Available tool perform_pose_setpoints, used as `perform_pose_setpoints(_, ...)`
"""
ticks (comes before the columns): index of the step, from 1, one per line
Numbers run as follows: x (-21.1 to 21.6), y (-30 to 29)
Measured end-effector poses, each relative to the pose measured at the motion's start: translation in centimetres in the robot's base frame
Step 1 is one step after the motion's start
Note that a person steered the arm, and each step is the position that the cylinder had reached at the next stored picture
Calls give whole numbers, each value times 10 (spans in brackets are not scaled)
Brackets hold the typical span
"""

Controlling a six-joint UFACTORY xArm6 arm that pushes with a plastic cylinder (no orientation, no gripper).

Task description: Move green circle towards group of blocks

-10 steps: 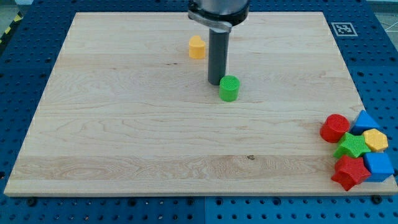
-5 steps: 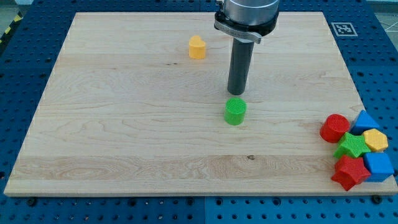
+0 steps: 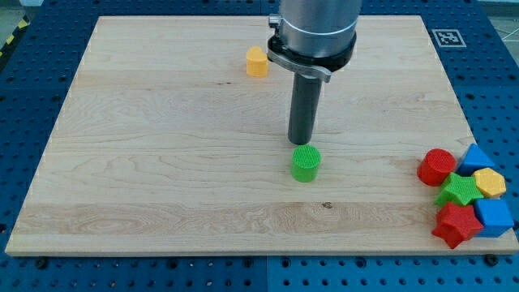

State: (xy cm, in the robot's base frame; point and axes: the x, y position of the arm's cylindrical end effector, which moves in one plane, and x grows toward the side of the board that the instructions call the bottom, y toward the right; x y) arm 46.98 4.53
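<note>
Wooden board [image 3: 162, 162] with coloured blocks [image 3: 466, 193]

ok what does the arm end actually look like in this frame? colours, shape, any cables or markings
A straight dark grey cylindrical rod, plain and unmarked, down to my tip. Above it sits a wider round metallic grey housing with a black band and a silvery collar ring at its base. No cables, labels or sleeves show; the arm's upper part is cut off by the view's top.

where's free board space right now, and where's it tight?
Free: the whole left half of the board, below the yellow block; also the strip between the green circle and the cluster. My tip sits just above the circle. Tight: bottom-right corner, where the red cylinder, blue triangle and others bunch.
</note>
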Motion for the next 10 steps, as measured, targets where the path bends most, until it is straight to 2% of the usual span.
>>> perform_pose_setpoints(2, 28, -4)
perform_pose_setpoints(3, 47, 13)
perform_pose_setpoints(4, 46, 14)
perform_pose_setpoints(6, 49, -59)
perform_pose_setpoints(7, 63, -37)
perform_pose_setpoints(9, 70, 54)
perform_pose_setpoints(10, 72, 71)
